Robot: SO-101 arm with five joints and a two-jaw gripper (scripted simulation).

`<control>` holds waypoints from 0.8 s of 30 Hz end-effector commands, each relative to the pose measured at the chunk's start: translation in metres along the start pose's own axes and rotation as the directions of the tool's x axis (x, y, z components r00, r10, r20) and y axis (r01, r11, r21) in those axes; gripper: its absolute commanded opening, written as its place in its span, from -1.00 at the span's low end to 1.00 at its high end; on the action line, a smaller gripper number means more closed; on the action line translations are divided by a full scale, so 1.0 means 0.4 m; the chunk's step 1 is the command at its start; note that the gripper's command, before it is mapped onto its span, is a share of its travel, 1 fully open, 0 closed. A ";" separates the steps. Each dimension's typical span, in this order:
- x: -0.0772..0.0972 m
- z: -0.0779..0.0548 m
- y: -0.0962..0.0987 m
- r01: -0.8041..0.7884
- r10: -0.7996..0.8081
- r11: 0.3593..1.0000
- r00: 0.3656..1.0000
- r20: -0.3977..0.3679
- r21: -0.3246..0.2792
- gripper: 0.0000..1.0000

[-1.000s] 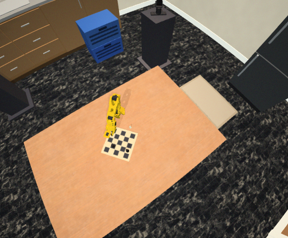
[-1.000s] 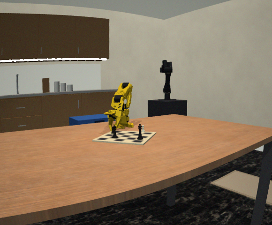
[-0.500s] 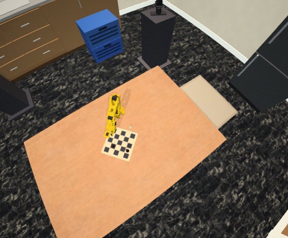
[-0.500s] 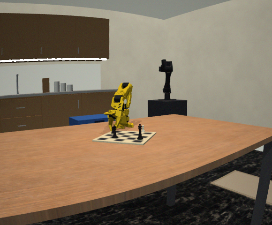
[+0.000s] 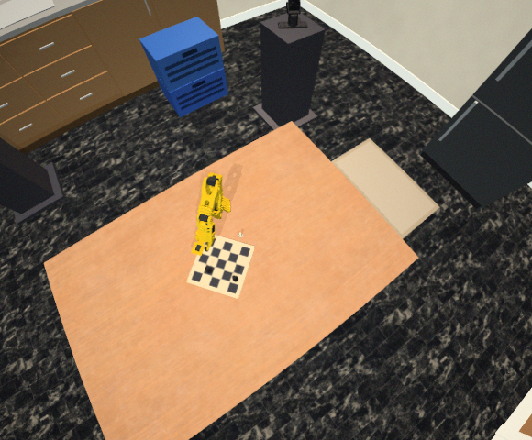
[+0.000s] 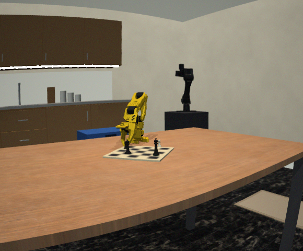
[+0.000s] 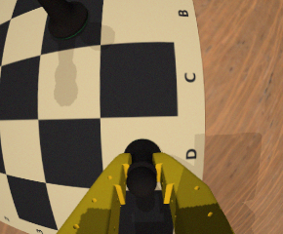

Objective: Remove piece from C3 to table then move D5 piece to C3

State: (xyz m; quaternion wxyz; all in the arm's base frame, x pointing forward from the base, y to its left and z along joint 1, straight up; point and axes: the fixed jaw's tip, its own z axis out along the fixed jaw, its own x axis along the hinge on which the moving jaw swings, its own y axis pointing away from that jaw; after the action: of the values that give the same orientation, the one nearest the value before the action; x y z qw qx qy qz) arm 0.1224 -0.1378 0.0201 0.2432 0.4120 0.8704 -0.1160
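My gripper [image 5: 205, 248] [image 7: 142, 163] is shut on a black piece [image 7: 141, 181] at D5, its round head between the fingertips. The part of its base that shows in the wrist view is over the cream D5 square; whether it touches the board is hard to tell. C3 [image 5: 221, 263] [image 7: 20, 93] is a bare dark square. A small white piece [image 5: 240, 234] [image 6: 159, 143] stands upright on the table beside the board, off its edge. The board [image 5: 189, 280] [image 7: 186, 97] lies flat.
A black piece [image 5: 208, 269] [image 6: 127, 150] [image 7: 69, 21] stands upright on B4. A tall black king [image 5: 235, 278] [image 6: 155, 149] stands upright, apparently on B1. The yellow arm [image 5: 211, 192] [image 6: 138, 107] reaches over the board's 5 edge from the back.
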 end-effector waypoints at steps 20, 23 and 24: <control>-0.043 -0.082 -0.009 -0.001 0.001 1.000 1.000 -0.003 0.009 -1.00; -0.054 -0.100 -0.009 -0.001 0.001 1.000 1.000 -0.003 0.009 -1.00; -0.057 -0.105 -0.009 -0.001 0.001 1.000 1.000 -0.003 0.009 -1.00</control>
State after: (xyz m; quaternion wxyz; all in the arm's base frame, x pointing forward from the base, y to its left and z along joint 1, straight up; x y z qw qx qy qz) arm 0.1193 -0.1367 0.0567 0.2358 0.4147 0.8714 -0.1147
